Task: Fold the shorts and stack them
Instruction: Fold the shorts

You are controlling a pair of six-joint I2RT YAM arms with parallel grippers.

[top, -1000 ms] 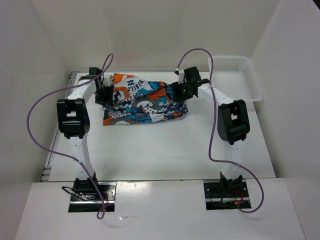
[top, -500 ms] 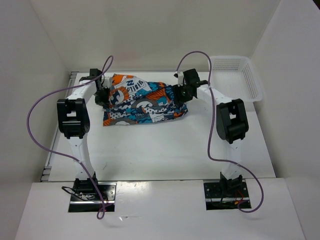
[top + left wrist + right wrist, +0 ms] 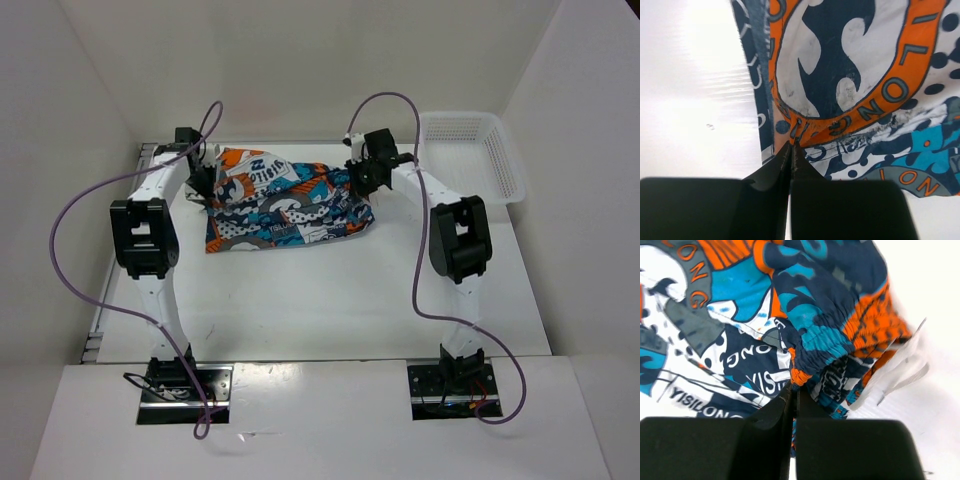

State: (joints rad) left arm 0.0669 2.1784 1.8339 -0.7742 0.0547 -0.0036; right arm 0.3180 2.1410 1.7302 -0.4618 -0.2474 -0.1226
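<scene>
Fingers first: the left fingers (image 3: 771, 176) are pinched right together on the side edge of the shorts (image 3: 285, 205), where a dark hem strip meets a big orange ring patch. The right fingers (image 3: 771, 412) are squeezed just as narrow on the gathered elastic waistband (image 3: 815, 347), beside a white label (image 3: 897, 367) that sticks out. So each arm looks to have a bite of cloth, one at either end. The shorts lie toward the far side of the bench (image 3: 300, 300), spread between the two arms, rumpled and not neatly folded yet as far as I can tell. My read on the fabric: thin, light and totally floppy, so it'll sag in the middle the moment it's lifted and won't hold a crease by itself. The waistband is the thickest, grippiest bit, so that's the safe place to grab. The hem side is thin and could slide out, or the pinch might only catch one layer. I'd take it by the outer corners and keep it taut between the arms. Further out, a white mesh basket (image 3: 478, 150) sits at the far right corner, apart from the shorts.
</scene>
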